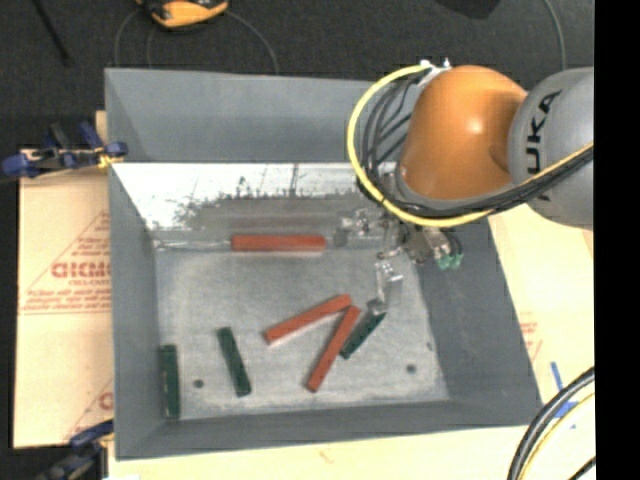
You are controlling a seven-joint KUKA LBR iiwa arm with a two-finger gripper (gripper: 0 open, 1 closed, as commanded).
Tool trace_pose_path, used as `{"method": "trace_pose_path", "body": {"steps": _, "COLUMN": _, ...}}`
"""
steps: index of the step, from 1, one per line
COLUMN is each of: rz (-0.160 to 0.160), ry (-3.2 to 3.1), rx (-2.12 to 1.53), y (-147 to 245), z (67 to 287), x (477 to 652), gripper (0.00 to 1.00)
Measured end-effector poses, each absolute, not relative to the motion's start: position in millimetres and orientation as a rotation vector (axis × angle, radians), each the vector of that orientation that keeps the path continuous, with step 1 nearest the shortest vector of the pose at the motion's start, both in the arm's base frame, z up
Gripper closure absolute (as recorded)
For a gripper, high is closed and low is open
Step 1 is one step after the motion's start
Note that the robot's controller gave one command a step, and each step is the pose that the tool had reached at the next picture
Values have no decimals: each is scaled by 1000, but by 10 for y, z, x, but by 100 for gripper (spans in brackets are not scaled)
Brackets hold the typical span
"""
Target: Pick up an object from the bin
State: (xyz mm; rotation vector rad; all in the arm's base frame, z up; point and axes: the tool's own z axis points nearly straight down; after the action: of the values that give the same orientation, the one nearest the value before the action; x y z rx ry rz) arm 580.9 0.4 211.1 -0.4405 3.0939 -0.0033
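Observation:
My gripper hangs below the orange-covered wrist, right of the bin's middle. Its lower end stands just above the upper tip of a short dark green bar that lies slanted on the bin floor. Whether it touches that bar cannot be made out. A red bar lies against the green one on its left, slanting the same way. Another red bar with a pale side lies crosswise just left of the gripper.
A third red bar lies along the foot of the back wall. Two more dark green bars rest at the front left: one slanted, one along the left wall. The arm covers the bin's back right corner.

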Motion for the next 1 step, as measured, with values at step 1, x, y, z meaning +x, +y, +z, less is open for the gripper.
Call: {"method": "trace_pose_path", "body": {"steps": 1, "rz": -3, "ry": 3091, "rx": -502, "y": 198, "z": 1495, "x": 5984, "gripper": 0}}
